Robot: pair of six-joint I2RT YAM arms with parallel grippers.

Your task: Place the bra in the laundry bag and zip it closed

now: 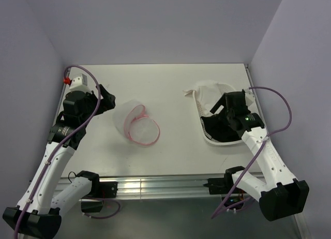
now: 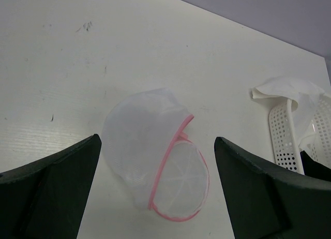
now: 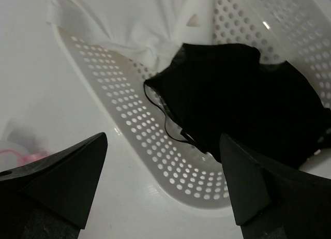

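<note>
Black bra (image 3: 243, 94) lies in the perforated basket (image 3: 103, 78); the right claw (image 3: 163, 135), wide open and empty, should probably pinch its bunched middle.

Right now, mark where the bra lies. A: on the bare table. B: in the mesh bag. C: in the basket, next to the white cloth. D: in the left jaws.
C: the black bra lies in the perforated basket beside the white cloth, while the bag sits apart with nothing dark in it.
</note>
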